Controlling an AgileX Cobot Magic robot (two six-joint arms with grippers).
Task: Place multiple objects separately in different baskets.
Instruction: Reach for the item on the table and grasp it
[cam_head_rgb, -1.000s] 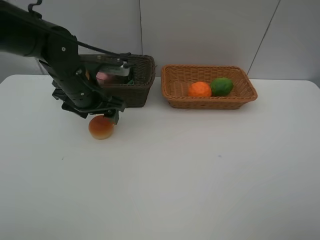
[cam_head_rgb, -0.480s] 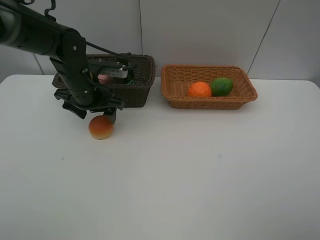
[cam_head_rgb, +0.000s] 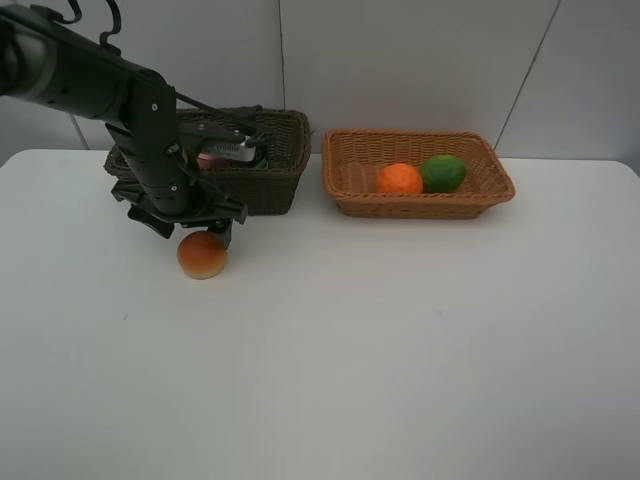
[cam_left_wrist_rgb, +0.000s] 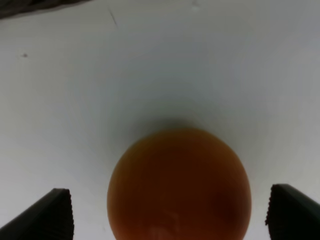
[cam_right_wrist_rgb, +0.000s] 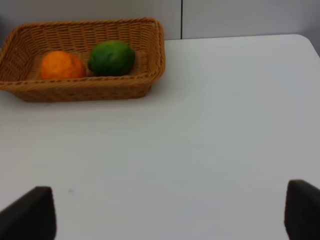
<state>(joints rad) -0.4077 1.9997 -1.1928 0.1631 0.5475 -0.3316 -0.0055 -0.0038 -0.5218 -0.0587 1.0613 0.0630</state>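
A red-orange peach lies on the white table in front of the dark brown basket. My left gripper hangs right over it, open. In the left wrist view the peach sits between the two wide-apart fingertips, touching neither. A round pink thing shows inside the dark basket, partly hidden by the arm. The light tan basket holds the orange mandarin and the green lime. My right gripper is open over bare table, short of the tan basket.
Both baskets stand side by side along the back of the table near the wall. The left arm reaches in from the upper left and covers part of the dark basket. White tabletop spreads across the front and right.
The left arm's upper links have swung back and the wrist stands more upright over the peach. The gripper stays open and the peach has not moved.
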